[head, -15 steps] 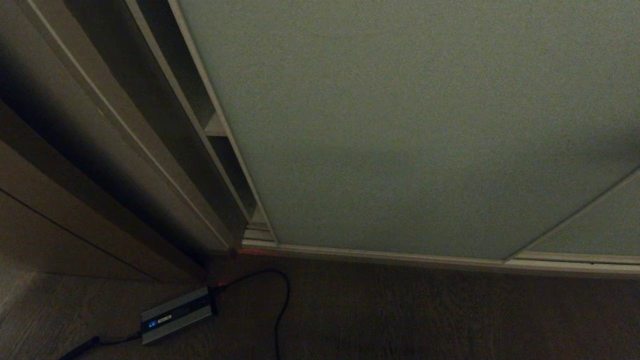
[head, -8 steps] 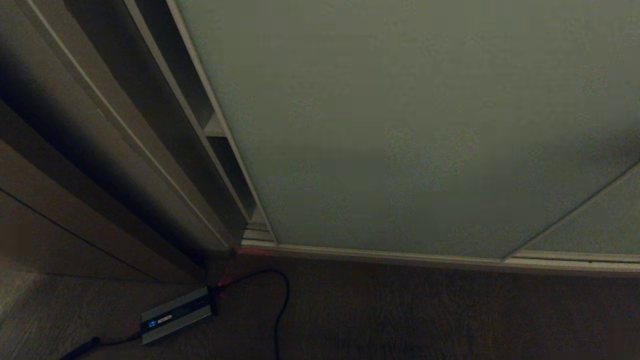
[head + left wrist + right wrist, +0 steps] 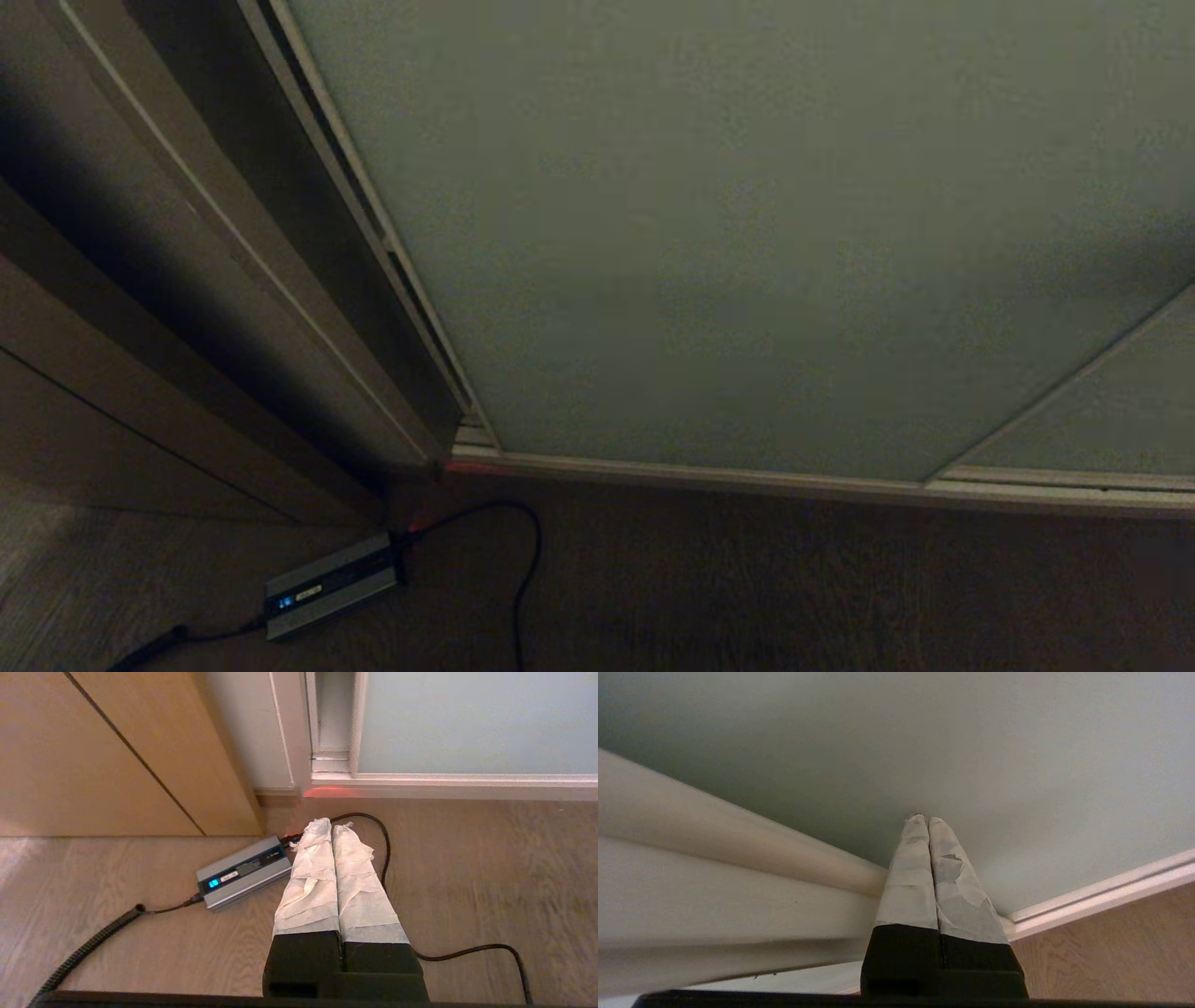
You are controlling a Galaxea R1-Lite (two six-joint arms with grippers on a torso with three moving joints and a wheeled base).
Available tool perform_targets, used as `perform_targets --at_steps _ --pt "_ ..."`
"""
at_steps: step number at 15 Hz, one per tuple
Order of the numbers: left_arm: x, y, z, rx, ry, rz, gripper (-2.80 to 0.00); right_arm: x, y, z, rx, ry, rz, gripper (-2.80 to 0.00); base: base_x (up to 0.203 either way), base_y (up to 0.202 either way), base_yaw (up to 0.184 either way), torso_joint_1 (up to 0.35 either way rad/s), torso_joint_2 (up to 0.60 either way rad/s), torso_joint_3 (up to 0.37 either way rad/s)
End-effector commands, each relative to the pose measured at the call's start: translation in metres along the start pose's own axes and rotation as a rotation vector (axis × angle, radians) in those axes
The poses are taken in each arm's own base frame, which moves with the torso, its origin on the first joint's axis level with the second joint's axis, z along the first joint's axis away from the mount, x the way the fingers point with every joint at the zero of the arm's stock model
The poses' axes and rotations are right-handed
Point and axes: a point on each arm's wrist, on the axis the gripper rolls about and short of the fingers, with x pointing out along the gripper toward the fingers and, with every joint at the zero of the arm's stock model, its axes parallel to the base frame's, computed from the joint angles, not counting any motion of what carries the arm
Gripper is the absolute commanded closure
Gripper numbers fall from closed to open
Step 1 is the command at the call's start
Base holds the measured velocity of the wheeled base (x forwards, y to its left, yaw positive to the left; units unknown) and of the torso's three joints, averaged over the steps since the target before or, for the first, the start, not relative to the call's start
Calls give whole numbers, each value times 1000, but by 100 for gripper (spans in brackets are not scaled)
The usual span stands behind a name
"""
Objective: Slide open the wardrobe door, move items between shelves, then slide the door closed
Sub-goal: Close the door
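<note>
Right tool point(image 3: 923, 820) pressed together, tips against the sliding door point(image 3: 747, 233) panel. Door's tall left edge sits close to the wardrobe side, slim gap left. Left tool point(image 3: 332, 828) pinched together, parked over floor.

You will find no legible text. The grey power adapter point(image 3: 244, 871) on the floor, just beside the left jaws, bears a lit blue display and a label strip, both unreadable.
</note>
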Motion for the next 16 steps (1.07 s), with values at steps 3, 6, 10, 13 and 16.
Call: perform_targets --at_steps 3,6,10,13,16 --pt "0 0 0 0 1 -2 0 -6 6 -4 6 13 8 0 0 0 0 0 0 0" --pt "0 0 0 0 2 0 0 -12 13 -9 8 24 18 0 0 0 0 0 0 0" --pt "0 0 0 0 1 -1 0 -17 23 -17 10 49 43 0 0 0 0 0 0 0" --pt "0 0 0 0 1 -1 0 -21 32 -19 6 55 63 0 0 0 0 0 0 0" --pt "0 0 0 0 0 -2 0 -21 36 -23 8 66 76 0 0 0 0 0 0 0"
